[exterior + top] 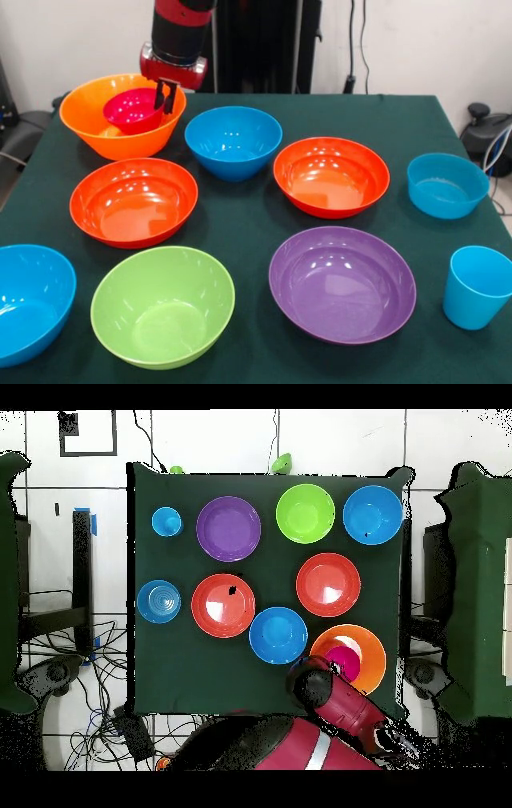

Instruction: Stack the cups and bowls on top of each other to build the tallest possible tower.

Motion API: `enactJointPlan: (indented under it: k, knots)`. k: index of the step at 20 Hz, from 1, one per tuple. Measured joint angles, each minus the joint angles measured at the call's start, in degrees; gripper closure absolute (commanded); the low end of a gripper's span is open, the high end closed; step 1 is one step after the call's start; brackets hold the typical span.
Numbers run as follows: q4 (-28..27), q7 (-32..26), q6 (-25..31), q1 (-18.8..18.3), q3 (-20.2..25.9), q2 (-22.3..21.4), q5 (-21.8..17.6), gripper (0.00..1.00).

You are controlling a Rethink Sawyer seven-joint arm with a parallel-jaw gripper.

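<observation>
My gripper (166, 96) is at the far left of the table, its two fingers closed on the right rim of the small magenta bowl (132, 110). That bowl sits tilted inside the large yellow-orange bowl (120, 138). In the overhead view the arm (325, 689) reaches over the yellow-orange bowl (372, 662) with the magenta bowl (343, 661) in it. The light-blue tumbler (478, 286) stands upright at the near right, far from the gripper. The small pale-blue bowl (446, 186) sits behind it.
Spread over the green cloth are a blue bowl (233, 142), two red-orange bowls (133, 202) (331, 176), a lime green bowl (162, 306), a purple bowl (342, 284) and another blue bowl (28, 300) at the near left edge.
</observation>
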Motion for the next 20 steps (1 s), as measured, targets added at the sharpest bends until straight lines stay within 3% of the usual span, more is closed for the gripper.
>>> enactJointPlan:
  k: [4,5,20]
  knots:
    - [0.0,0.8,-1.1,0.0,0.0,1.8,-1.1,1.0]
    - [-0.1,1.4,-2.2,0.0,-0.1,2.5,-1.8,0.0]
    - [-1.8,1.8,-3.3,4.7,-3.3,4.5,-3.3,0.0]
